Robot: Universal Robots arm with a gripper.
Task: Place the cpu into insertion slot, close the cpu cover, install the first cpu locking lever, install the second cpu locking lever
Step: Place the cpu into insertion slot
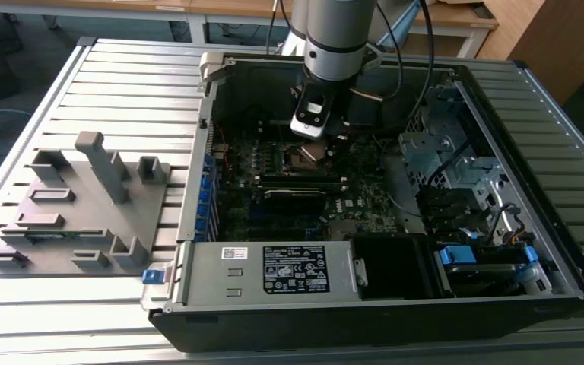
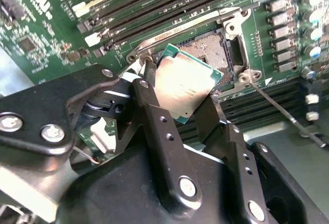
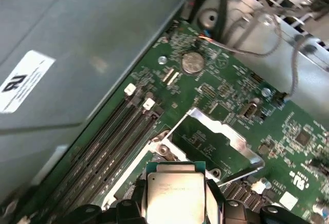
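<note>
gripper (image 2: 180, 93) clamps cpu (image 2: 187, 80) | above insertion slot (image 2: 211, 47), seemingly not seated | cpu lettering illegible

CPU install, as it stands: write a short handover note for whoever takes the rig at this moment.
Gripper: shut on the cpu, which it holds tilted over the insertion slot, not seated.
Cpu cover: swung open, clear of the slot.
Locking lever: unlatched, sticking out beside the slot.
Done: cpu is in the grip at the socket.
Left: seating the cpu, closing the cover, latching both levers.
</note>
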